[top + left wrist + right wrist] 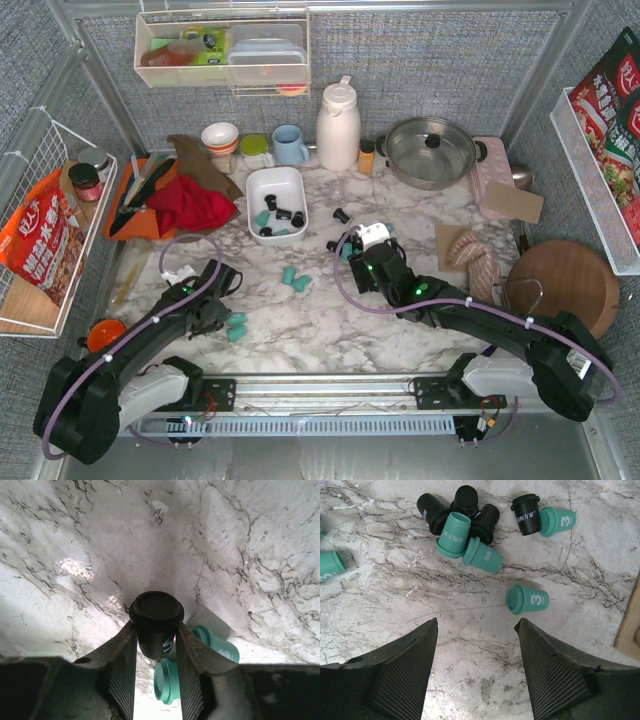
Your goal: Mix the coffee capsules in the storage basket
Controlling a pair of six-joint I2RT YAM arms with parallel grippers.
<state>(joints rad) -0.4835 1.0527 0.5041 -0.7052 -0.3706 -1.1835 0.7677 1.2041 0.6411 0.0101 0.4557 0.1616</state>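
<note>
The white storage basket (277,171) stands at the back middle of the marble table, with black and teal coffee capsules inside. My left gripper (156,630) is shut on a black capsule (156,612), held above two teal capsules (215,642) lying on the table. In the top view it sits at the front left (225,318). My right gripper (476,625) stands open over bare marble with nothing between its fingers. A teal capsule marked 3 (529,599) lies just beyond its right finger. Farther off is a cluster of black and teal capsules (465,525). Two more teal capsules (295,278) lie mid-table.
Behind the basket stand a blue mug (290,145), a white jug (337,125) and a lidded pot (431,150). A red cloth (190,208) lies on an orange tray at the left. A round wooden board (562,285) sits at the right. Wire racks line both sides.
</note>
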